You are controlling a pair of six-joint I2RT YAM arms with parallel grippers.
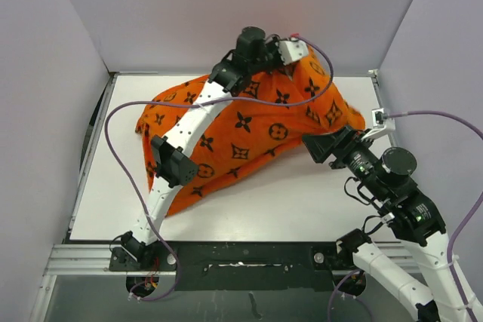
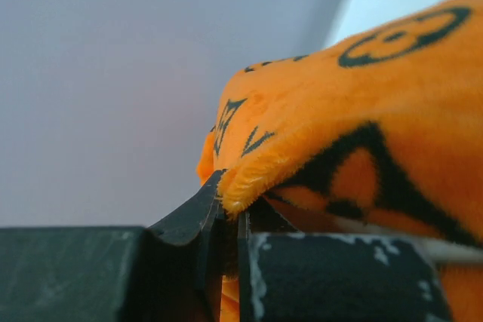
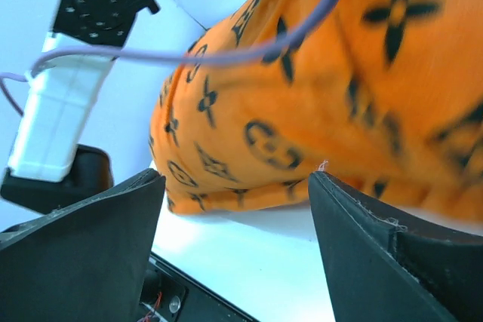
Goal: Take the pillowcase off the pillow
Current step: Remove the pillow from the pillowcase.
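The orange pillowcase point(image 1: 249, 130) with black motifs covers a plump shape across the middle of the table; the white pillow is hidden inside it. My left gripper point(image 1: 296, 52) is at the far top corner of the case, shut on a fold of orange plush point(image 2: 241, 186). The case is lifted there and slopes down to the near left. My right gripper point(image 1: 313, 147) is open and empty at the case's right side, its jaws wide apart with the orange fabric point(image 3: 317, 103) just beyond them, not held.
White walls enclose the table on the left, back and right. A small white camera sits on my right arm's wrist. Purple cables point(image 1: 121, 122) loop over the case and the left side. The black rail point(image 1: 241, 254) runs along the near edge.
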